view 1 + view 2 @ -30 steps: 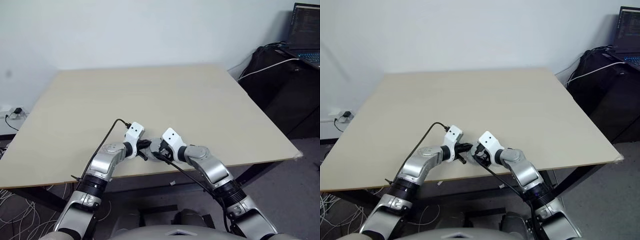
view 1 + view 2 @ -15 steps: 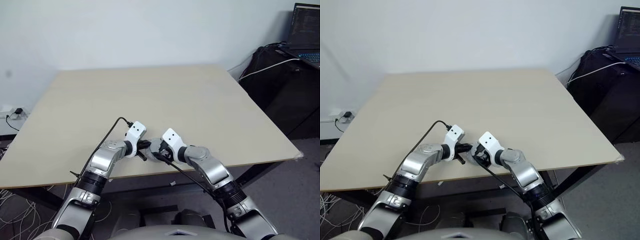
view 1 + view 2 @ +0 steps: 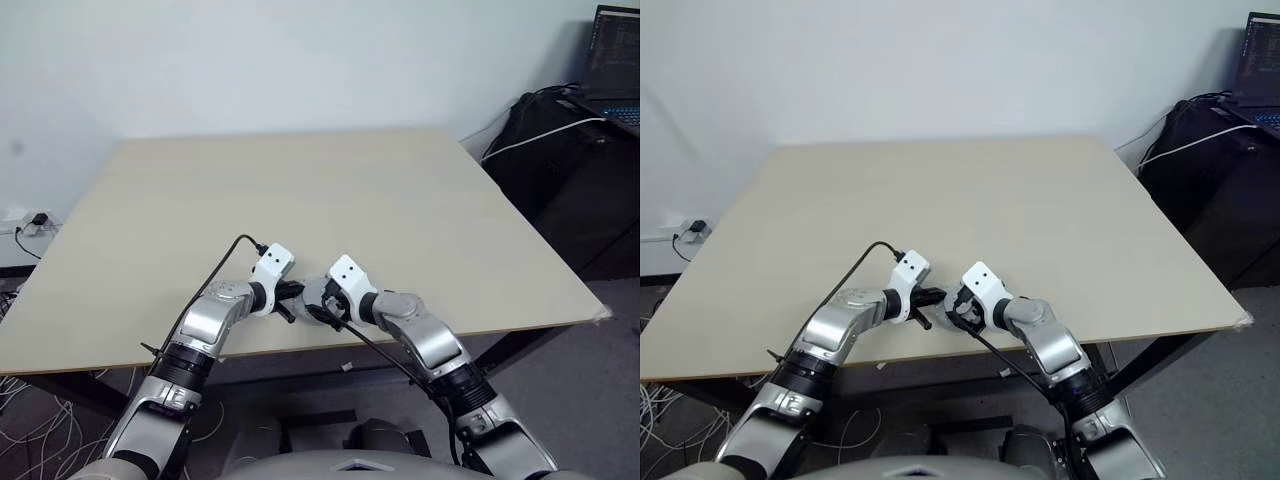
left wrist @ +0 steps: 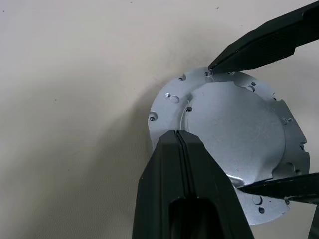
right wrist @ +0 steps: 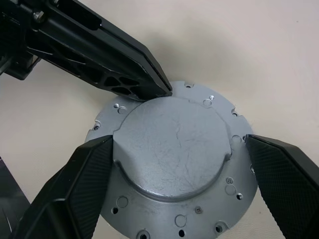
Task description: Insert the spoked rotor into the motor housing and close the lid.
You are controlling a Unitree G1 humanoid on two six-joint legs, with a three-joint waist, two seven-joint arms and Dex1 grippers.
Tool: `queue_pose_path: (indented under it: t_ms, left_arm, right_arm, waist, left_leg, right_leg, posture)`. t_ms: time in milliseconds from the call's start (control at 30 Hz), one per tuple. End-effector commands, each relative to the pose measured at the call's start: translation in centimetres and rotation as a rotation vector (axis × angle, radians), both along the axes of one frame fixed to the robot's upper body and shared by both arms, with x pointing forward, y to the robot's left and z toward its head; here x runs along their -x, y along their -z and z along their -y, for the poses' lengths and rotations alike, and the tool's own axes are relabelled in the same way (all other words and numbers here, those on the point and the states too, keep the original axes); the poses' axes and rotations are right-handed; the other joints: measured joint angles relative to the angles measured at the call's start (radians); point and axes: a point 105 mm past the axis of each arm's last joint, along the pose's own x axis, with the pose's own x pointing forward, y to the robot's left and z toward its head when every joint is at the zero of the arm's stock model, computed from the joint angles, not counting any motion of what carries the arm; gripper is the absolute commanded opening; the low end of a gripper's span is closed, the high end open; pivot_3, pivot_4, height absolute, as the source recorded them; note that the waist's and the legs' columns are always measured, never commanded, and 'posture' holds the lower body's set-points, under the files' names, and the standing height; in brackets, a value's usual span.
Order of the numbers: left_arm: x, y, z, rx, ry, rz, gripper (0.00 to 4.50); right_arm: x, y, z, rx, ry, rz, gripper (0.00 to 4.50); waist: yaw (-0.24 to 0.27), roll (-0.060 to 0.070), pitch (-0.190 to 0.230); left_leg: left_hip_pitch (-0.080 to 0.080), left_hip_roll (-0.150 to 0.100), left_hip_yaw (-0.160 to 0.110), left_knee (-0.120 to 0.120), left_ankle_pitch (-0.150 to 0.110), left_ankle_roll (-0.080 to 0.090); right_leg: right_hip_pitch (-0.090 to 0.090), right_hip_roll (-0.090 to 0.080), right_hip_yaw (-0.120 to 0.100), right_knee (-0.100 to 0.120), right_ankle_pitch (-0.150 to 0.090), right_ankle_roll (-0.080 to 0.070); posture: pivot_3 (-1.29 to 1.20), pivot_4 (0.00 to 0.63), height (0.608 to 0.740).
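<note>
The lid (image 5: pixel 174 149) lies smooth face up near the table's (image 3: pixel 350 190) front edge; the left gripper (image 4: pixel 185 149), pressed together, rests its tip on the rim; the right gripper (image 5: pixel 174 164) stands spread on either side. Best pressed squarely, judging by the flush seat; rotor and windings are hidden beneath.

An office or lab room is suggested. A plain beige table (image 3: pixel 300 190) is set against a bare white wall (image 3: pixel 280 60), an open laptop (image 3: pixel 612 70) showing code is placed on dark bags to the right, and loose cables (image 3: pixel 40 425) are strewn on the floor beside a wall socket (image 3: pixel 28 225).
</note>
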Motion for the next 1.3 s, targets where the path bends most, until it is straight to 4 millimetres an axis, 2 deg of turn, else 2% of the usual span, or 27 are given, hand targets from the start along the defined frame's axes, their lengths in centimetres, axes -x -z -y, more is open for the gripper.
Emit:
queue_pose_path:
  t_ms: [33,300,633,867,1000,1133,1300]
  left_arm:
    - [1.3,1.2,0.8,0.002,0.04,-0.062,0.0]
    - [1.3,1.2,0.8,0.007,0.039,-0.062,0.0]
    - [1.4,1.3,1.1,0.007,0.05,-0.064,0.0]
    - [1.4,1.4,1.1,0.006,0.053,-0.066,0.0]
    - [1.4,1.4,1.2,0.007,0.055,-0.066,0.0]
    - [1.4,1.4,1.2,0.007,0.058,-0.066,0.0]
    - [1.5,1.5,1.2,0.003,0.064,-0.067,0.0]
  right_arm:
    - [1.6,1.1,-0.2,-0.006,-0.048,-0.091,4.47]
    - [2.4,-0.1,-0.5,-0.059,-0.102,-0.087,4.47]
    - [0.2,-1.6,1.1,-0.084,0.061,0.02,4.47]
    - [0.9,-3.0,1.3,-0.113,0.02,0.042,4.47]
    - [0.9,-3.7,2.0,-0.118,0.037,0.05,4.47]
    - [1.9,-4.5,2.8,-0.155,0.027,0.034,4.47]
    - [2.8,-4.5,4.5,-0.19,0.106,-0.019,4.47]
  waist:
    - [0.004,0.0,0.0]
    - [0.013,-0.003,0.002]
    - [0.016,-0.003,0.003]
    - [0.022,-0.002,0.004]
    - [0.021,-0.002,0.004]
    - [0.024,-0.003,0.005]
    - [0.025,-0.003,0.005]
  left_leg:
    - [0.0,0.0,0.0,0.0,0.0,0.0]
    - [-0.002,-0.001,0.0,0.0,-0.004,0.0]
    - [-0.003,-0.001,0.0,0.0,-0.006,0.002]
    - [-0.003,-0.002,0.0,0.0,-0.006,0.003]
    - [-0.003,-0.002,0.0,0.0,-0.006,0.003]
    - [-0.003,-0.002,0.0,0.0,-0.007,0.004]
    - [-0.003,-0.002,0.0,0.001,-0.007,0.004]
  right_leg:
    - [0.0,0.0,0.0,0.0,0.0,0.0]
    - [0.0,0.002,-0.001,-0.003,-0.001,-0.002]
    - [0.003,0.003,-0.001,-0.012,0.001,0.002]
    - [0.003,0.002,-0.001,-0.013,0.001,0.002]
    - [0.003,0.003,-0.002,-0.013,0.001,0.002]
    - [0.004,0.003,-0.002,-0.013,0.001,0.002]
    - [0.005,0.002,-0.002,-0.014,0.001,0.002]
  posture:
    - [0.0,0.0,0.74]
    - [0.0,0.0,0.74]
    - [0.0,0.0,0.74]
    - [0.0,0.0,0.74]
    - [0.0,0.0,0.74]
    - [0.0,0.0,0.74]
    - [0.0,0.0,0.74]
